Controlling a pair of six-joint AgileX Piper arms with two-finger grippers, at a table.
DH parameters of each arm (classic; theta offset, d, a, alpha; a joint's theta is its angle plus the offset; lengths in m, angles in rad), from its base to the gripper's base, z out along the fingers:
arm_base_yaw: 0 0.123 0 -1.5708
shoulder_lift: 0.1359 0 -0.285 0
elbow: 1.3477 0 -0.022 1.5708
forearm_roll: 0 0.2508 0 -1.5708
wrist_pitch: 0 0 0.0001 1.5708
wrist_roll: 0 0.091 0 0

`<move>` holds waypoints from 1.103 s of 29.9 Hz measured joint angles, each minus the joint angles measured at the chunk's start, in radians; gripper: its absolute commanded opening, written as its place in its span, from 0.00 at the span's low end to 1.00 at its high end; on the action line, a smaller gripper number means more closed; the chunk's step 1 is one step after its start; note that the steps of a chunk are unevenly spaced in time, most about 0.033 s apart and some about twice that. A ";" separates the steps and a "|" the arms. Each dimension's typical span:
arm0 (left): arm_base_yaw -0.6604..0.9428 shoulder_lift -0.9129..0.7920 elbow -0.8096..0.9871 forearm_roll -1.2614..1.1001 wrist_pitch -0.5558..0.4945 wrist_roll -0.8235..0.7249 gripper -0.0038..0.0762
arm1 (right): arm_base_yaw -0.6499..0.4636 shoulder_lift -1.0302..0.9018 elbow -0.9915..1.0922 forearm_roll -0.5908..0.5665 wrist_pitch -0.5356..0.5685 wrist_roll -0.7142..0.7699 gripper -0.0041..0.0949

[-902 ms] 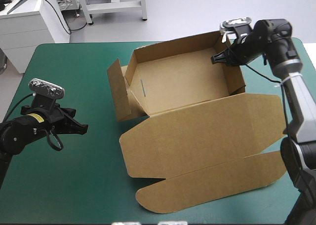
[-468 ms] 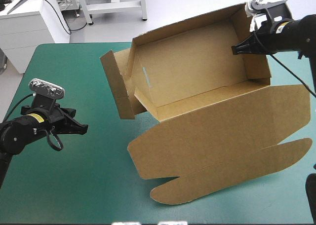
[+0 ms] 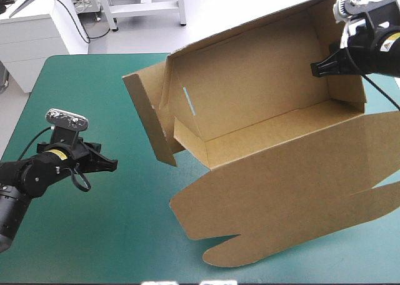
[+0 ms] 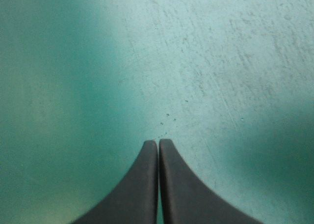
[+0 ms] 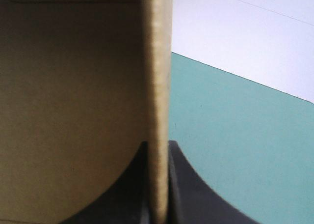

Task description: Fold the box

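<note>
- From the high view we see the brown cardboard box (image 3: 250, 91), a cut sheet with its walls raised into an open tray. It is tilted up over the far right part of the counter (image 3: 81, 235), its opening turned toward us.
- The right fingers (image 3: 320, 68) pinch its right wall near the top edge. The broad flat lid (image 3: 294, 179) slopes down from the tray toward the near edge. A loose side flap (image 3: 150, 119) stands out on the left.
- The left fingers (image 3: 106, 165) are pressed together, low over the bare teal-green cover, well apart from the box. Beyond the far edge lie a pale floor (image 3: 250, 10) and a white cabinet (image 3: 31, 38).
- In the left wrist view, the left fingers (image 4: 147, 184) meet in one pointed arch with nothing between them. Only the lightly speckled counter (image 4: 221, 62) lies ahead.
- In the right wrist view, the right fingers (image 5: 186, 189) are all but closed on the upright wall of the box (image 5: 73, 86). Its edge runs straight ahead between them. Beside it we see the counter (image 5: 235, 135), and the floor (image 5: 235, 32) past its edge.
</note>
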 measured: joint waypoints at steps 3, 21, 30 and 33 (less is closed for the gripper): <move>0.016 0.040 0.026 -0.020 -0.058 -0.015 0.07 | 0.000 -0.015 0.042 -0.004 0.000 0.000 0.02; 0.265 0.451 0.034 -1.123 0.197 0.899 0.07 | -0.001 -0.028 0.183 0.024 -0.001 0.005 0.02; 0.266 0.512 0.034 -1.391 0.447 1.092 0.18 | -0.001 -0.028 0.183 0.029 -0.018 0.017 0.02; 0.266 0.512 0.028 -1.453 0.465 1.094 0.47 | -0.001 -0.028 0.183 0.029 -0.036 0.022 0.02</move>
